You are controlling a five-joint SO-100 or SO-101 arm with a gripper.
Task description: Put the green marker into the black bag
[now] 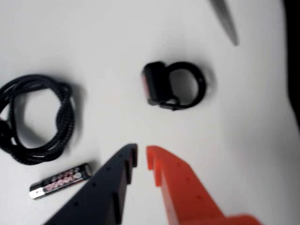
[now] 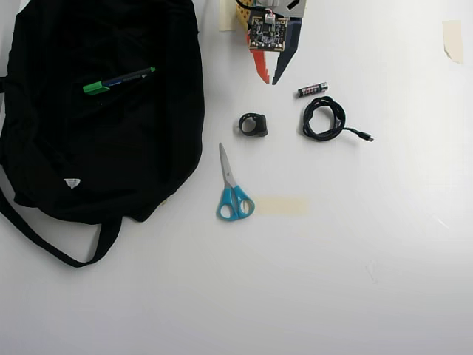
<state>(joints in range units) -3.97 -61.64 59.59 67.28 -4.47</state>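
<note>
Far left in the overhead view: large soft black fabric bag (image 2: 133,159) with thin straps and a small white tag. On its upper part, slim black-barrelled green marker (image 2: 118,80), bright green cap toward the left, touching the fabric. Cannot tell whether lying inside the opening or only on top of the cloth. If only on top, likely not done: risk of rolling off the soft folds, or of fabric getting pinched along with the barrel during a grab.

Further right, on the white table (image 2: 369,259): blue-handled scissors (image 2: 233,188), blades pointing up; just above them a small black ring-shaped clip (image 2: 253,124); beside the handles a pale strip of tape (image 2: 281,205).

Top centre: two-finger gripper (image 2: 270,74), one finger orange, one black, well apart from the marker. Jaws nearly together, only a narrow slit between, nothing held. Too narrow as it stands to pass over the barrel; needs widening before any descent.

Wrist view confirms: gripper (image 1: 141,157) empty above bare table, aimed away from the bag. Danger of closing on the wrong thing.

Right of the gripper: small black battery (image 2: 312,89) and coiled black braided cable (image 2: 323,118), both near enough for a careless swing to knock or snag.
</note>
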